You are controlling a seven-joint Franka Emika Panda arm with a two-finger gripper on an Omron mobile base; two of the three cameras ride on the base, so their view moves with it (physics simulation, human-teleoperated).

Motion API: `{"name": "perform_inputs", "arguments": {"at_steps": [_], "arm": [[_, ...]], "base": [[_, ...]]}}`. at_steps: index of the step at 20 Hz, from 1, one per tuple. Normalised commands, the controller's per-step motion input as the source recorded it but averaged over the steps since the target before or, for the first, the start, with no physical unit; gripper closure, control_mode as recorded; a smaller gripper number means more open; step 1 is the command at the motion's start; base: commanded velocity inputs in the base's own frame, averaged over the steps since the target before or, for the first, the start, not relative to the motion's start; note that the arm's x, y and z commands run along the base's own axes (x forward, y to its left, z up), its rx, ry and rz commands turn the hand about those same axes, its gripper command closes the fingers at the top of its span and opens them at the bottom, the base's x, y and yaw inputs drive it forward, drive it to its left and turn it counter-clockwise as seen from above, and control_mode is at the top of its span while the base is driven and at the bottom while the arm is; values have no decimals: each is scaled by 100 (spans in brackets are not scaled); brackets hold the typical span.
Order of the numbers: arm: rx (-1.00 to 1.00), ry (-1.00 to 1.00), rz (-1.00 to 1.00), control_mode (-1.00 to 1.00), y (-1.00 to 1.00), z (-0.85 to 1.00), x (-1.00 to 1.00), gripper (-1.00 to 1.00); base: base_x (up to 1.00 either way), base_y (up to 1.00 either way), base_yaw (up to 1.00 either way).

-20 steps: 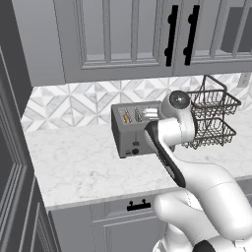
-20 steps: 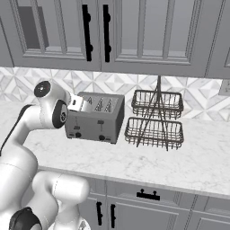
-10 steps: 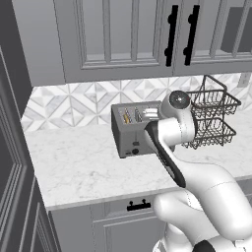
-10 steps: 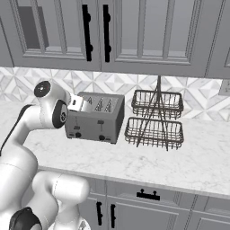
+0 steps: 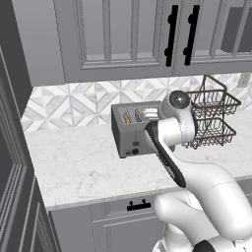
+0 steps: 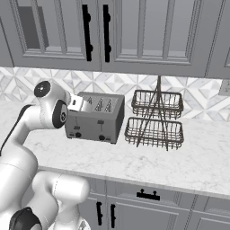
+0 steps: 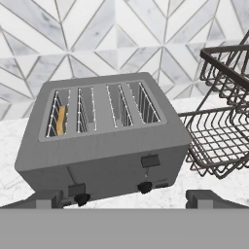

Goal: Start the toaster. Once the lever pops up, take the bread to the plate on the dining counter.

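arm: no visible move vs 1 s ago
gripper (image 7: pixel 124 197): same spot above toaster (image 7: pixel 104 141), jaws as wide as before
bread (image 7: pixel 61 120): same slot, no shift
lever (image 7: pixel 77 189): same posn

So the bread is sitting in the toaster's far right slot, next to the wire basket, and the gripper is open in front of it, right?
Not quite. The bread sits in the far left slot of the toaster, the one farthest from the wire basket, as the hand view shows. The rest holds: the gripper is open in front of the toaster.
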Motion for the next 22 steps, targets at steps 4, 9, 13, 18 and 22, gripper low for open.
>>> {"name": "perform_inputs", "arguments": {"at_steps": [4, 9, 13, 18, 22], "arm": [[0, 0, 0, -100, 0, 0, 0, -100], [0, 0, 0, -100, 0, 0, 0, -100], [0, 0, 0, -100, 0, 0, 0, -100], [0, 0, 0, -100, 0, 0, 0, -100], [0, 0, 0, -100, 0, 0, 0, -100]], "base": [[0, 0, 0], [0, 0, 0], [0, 0, 0], [0, 0, 0], [0, 0, 0]]}}
